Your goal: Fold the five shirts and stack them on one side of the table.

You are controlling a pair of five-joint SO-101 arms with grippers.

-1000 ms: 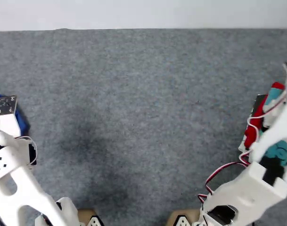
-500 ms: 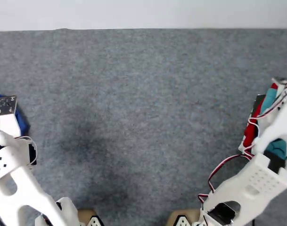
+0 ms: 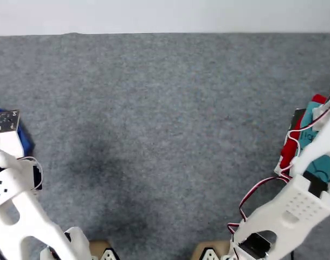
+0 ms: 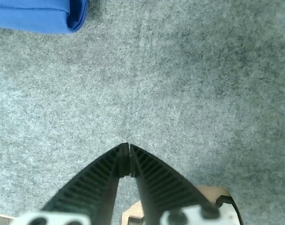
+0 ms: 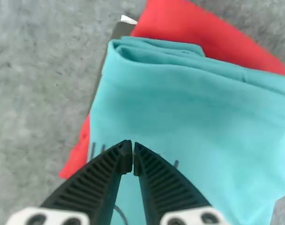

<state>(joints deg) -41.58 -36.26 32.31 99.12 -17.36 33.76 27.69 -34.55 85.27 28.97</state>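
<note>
A folded teal shirt point(image 5: 193, 108) lies on top of a folded red shirt point(image 5: 189, 23), with a dark one point(image 5: 115, 35) under them; this stack point(image 3: 303, 138) sits at the table's right edge. My right gripper point(image 5: 129, 154) hangs shut just above the teal shirt, nothing between its fingers. A blue shirt point(image 4: 37, 16) lies folded at the left edge point(image 3: 25, 142). Over bare grey carpet my left gripper point(image 4: 128, 157) is shut and empty, a little way from the blue shirt.
Grey carpet point(image 3: 165, 119) covers the table, with wide free room in the middle. A white wall strip point(image 3: 165, 16) runs along the far edge. Both arm bases point(image 3: 208, 252) stand at the near edge, red and white cables looping off the right arm.
The right arm has shifted slightly over the stack at the right edge, now sitting a bit farther from the near edge. The left arm has not moved.
</note>
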